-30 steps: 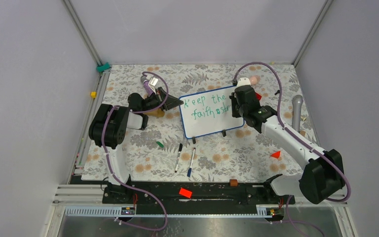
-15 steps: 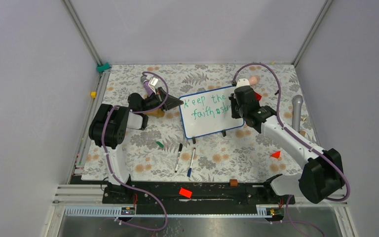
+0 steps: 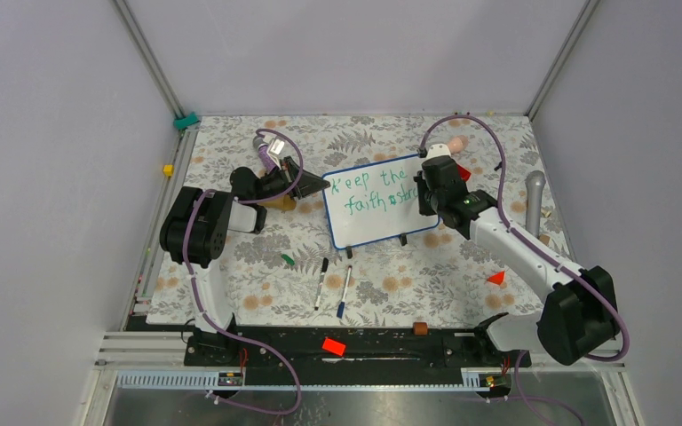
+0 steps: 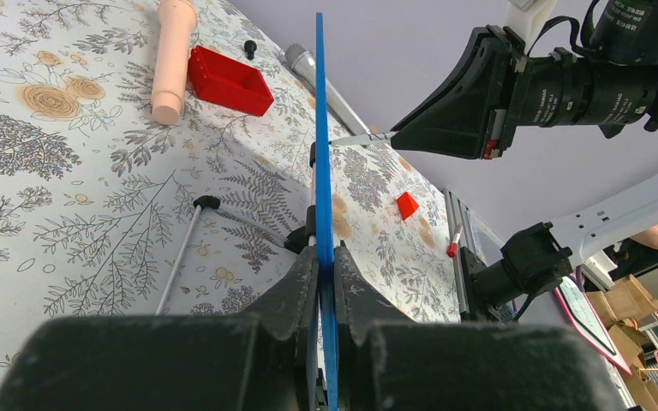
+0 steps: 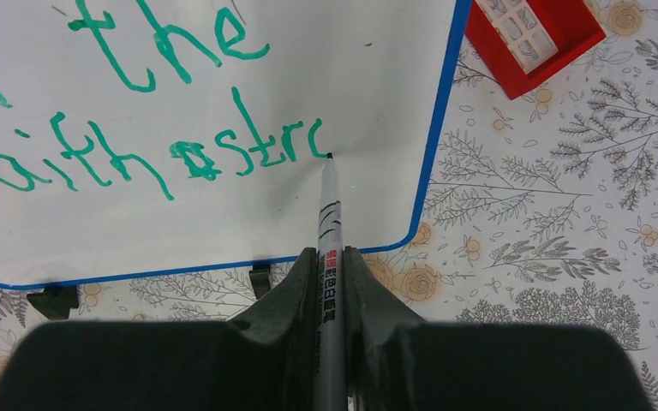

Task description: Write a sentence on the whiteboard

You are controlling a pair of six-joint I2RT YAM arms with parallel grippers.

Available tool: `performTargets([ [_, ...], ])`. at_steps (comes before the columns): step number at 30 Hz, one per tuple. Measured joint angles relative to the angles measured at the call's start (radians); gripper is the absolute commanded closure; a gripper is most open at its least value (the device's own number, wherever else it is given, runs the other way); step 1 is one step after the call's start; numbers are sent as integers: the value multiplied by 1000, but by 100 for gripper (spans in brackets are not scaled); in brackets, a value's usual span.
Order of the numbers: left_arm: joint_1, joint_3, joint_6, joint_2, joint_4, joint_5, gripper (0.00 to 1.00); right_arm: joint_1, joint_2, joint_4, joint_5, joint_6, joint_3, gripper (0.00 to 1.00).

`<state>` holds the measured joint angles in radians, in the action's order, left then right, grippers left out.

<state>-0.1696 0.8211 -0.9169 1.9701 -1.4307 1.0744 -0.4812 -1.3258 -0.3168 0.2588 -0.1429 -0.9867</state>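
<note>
Whiteboard (image 3: 375, 227) sits on desk (image 3: 231, 266), centre-far, its left edge clamped in left end effector (image 4: 324, 274). Right end effector (image 5: 330, 274) is clamped on marker (image 5: 330, 205), tip touching board. Sentence (image 3: 362, 203) has gained a stroke since a second ago and reads "faith strc". "Strong" remains unfinished.

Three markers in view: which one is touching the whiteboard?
The marker in the right gripper: its tip touches the whiteboard after "strc". The black-capped marker and blue-tipped marker lie loose on the cloth.
</note>
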Motion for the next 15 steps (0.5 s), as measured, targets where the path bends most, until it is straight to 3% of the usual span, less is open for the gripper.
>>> performTargets([
  [15, 0, 0, 0, 0, 0, 1, 100, 10, -18, -14, 8, 0, -32, 100],
])
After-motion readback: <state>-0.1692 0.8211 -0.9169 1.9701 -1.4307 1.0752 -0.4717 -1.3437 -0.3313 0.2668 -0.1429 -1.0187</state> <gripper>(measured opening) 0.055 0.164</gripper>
